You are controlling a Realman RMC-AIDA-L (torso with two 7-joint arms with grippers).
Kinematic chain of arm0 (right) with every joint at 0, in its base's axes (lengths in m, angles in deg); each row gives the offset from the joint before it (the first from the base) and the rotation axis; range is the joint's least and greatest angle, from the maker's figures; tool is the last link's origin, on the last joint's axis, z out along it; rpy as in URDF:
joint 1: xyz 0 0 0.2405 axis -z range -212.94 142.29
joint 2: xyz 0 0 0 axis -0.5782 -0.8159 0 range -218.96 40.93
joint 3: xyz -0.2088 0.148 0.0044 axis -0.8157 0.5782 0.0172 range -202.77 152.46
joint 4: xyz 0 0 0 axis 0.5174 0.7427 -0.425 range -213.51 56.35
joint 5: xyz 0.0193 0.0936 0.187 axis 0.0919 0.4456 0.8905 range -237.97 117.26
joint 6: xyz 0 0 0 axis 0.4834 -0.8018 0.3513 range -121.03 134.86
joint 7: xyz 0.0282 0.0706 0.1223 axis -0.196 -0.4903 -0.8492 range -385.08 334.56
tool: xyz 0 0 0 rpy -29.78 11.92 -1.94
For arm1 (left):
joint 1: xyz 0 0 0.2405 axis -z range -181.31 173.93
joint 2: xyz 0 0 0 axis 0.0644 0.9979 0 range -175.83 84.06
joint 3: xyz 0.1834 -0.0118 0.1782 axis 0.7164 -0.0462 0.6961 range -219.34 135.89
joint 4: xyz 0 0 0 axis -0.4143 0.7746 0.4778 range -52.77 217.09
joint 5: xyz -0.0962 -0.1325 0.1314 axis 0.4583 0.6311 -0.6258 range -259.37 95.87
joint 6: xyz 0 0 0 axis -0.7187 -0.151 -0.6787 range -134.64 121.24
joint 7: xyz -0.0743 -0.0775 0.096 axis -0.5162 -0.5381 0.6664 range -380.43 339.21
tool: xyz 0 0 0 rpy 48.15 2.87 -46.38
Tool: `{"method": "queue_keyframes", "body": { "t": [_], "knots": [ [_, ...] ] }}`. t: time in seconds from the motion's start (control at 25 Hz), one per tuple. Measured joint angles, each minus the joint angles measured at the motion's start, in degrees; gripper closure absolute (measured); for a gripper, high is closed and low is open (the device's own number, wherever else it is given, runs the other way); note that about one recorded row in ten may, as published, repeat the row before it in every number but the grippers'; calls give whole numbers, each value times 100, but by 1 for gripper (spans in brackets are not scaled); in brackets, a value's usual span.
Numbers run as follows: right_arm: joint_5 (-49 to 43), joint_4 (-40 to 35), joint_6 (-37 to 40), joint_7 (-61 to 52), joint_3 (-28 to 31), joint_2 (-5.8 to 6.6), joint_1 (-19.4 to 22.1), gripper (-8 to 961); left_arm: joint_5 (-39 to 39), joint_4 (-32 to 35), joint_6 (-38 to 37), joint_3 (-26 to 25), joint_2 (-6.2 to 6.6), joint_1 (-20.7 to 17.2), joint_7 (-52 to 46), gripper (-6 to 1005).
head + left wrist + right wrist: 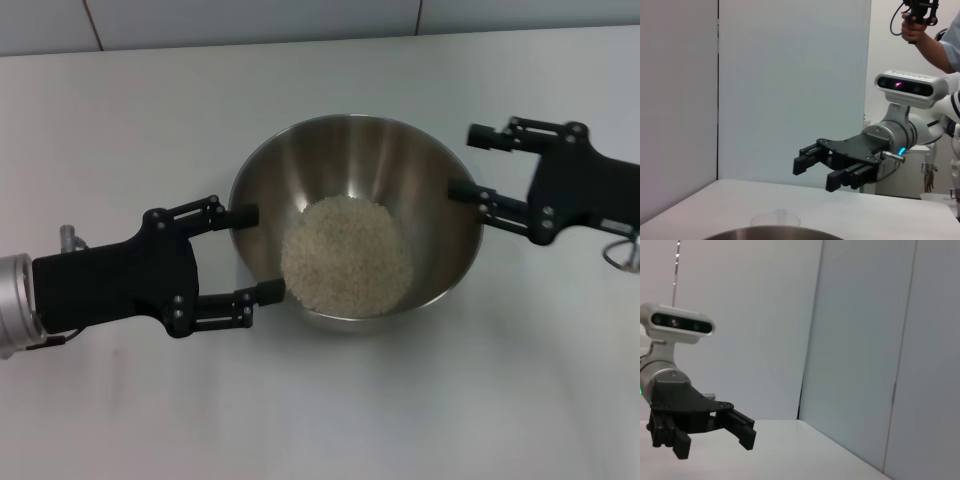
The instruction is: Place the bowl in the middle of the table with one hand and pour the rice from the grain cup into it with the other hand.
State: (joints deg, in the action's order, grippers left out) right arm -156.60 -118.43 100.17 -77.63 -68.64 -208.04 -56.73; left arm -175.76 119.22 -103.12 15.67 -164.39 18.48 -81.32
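The steel bowl (pixel 370 160) stands in the middle of the white table (pixel 480 400) with a round heap of rice (pixel 345 255) inside it. My left gripper (pixel 260 253) is open, its two fingers at the bowl's left rim, holding nothing. My right gripper (pixel 465 162) is open and empty at the bowl's right side, with one finger close to the rim. The left wrist view shows the bowl's rim (pixel 775 232), the right gripper (pixel 816 174) beyond it, and a faint clear cup (pixel 776 220) on the table. The right wrist view shows the left gripper (pixel 715 445), open.
Pale wall panels (pixel 790 90) stand behind the table's far edge. A person's hand holding a controller (pixel 917 20) shows beyond the right arm in the left wrist view.
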Motion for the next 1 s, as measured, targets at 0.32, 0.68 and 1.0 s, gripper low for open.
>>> {"method": "queue_keyframes", "body": {
  "t": [0.32, 0.68, 1.0],
  "knots": [
    [-22, 103, -355, -142, -356, -10, -379, 391, 11, 6, 112, -76, 22, 128, 36, 172],
    [-22, 207, -482, -141, -355, -16, -356, 391, 39, 38, 266, -214, 30, 156, 39, 172],
    [-26, 245, -544, -138, -354, -15, -347, 390, 38, 36, 274, -280, 37, 123, 45, 172]
  ]
}}
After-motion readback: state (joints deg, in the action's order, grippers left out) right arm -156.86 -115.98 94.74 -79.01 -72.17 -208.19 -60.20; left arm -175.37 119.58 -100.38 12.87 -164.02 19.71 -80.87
